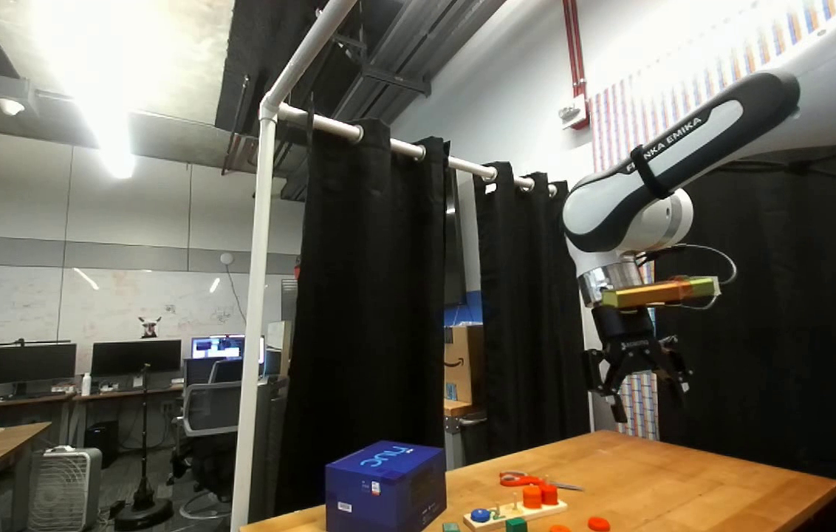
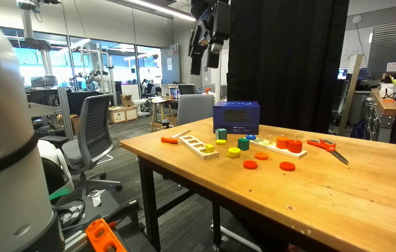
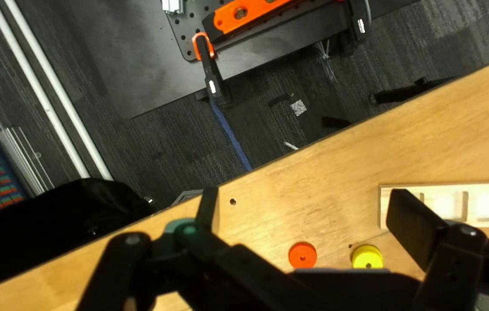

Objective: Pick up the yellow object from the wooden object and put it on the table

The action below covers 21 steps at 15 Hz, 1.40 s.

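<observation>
A small yellow cube sits in the near end of a slotted wooden tray, seen in an exterior view. The tray also shows at the right of the wrist view, partly behind a finger; the cube does not show there. The tan table also shows in the other views. My gripper is high above the table, open and empty. It hangs at the top of an exterior view, and its fingers are wide apart in the wrist view.
A dark blue box stands at the back. A wooden peg board holds rings. Yellow rings, a flat yellow block, green cubes, red rings and scissors lie about. An orange-handled tool lies beside the tray.
</observation>
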Available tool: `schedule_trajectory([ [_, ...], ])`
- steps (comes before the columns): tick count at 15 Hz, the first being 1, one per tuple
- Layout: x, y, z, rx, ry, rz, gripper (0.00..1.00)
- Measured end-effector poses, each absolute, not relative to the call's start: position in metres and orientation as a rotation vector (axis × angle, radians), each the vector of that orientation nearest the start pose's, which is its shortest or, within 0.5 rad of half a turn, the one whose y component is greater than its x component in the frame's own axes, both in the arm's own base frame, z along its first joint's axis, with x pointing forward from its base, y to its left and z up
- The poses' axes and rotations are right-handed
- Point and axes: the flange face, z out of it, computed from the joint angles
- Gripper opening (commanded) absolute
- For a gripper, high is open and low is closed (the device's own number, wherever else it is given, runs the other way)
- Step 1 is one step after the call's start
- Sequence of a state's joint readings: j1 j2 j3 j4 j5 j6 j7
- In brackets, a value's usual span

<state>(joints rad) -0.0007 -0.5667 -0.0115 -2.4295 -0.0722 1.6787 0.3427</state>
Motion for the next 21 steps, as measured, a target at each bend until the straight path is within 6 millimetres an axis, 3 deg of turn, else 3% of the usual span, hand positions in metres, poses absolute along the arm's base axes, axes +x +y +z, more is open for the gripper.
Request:
schedule_trajectory([
  [5, 0.335, -0.001, 0.495, -3.257, 0.147, 0.241, 1.00],
  [11, 0.287, 0.010, 0.511, -3.252, -0.217, 0.065, 1.00],
  [16, 0.263, -0.003, 0.536, -3.078, -0.175, -0.134, 1.00],
  [21, 0.263, -0.002, 0.533, -3.075, -0.174, -0.118, 1.00],
])
